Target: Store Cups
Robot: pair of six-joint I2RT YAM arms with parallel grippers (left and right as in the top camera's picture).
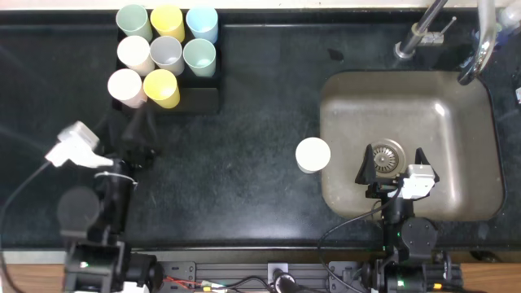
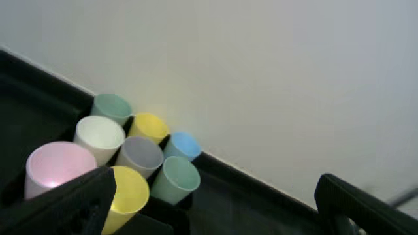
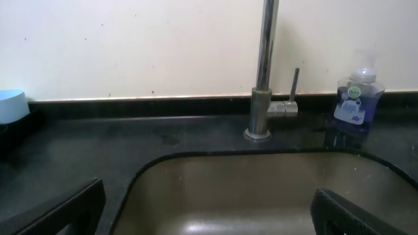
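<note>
Wide apart and empty, right tool [image 3: 208, 190] hangs over the sink [image 1: 456, 98]; left tool [image 2: 215, 184], equally spread, faces the rack [image 1: 199, 99]. One white cup [image 1: 313, 155] stands on the surface [image 1: 244, 171] just left of right tool: likely the next pickup.

Both our arms sit pulled in pretty close to their bases right now. Our left arm [image 1: 110, 203] leans up and a little to the right. Its left gripper [image 2: 215, 186] is rolled a bit off level, with the fingers [image 2: 65, 202] spread wide and nothing between them. Our right arm [image 1: 403, 220] runs pretty much straight up from its base. The right gripper [image 1: 394, 163] is splayed wide too, fingers [image 3: 366, 209] well apart and holding nothing.
</note>
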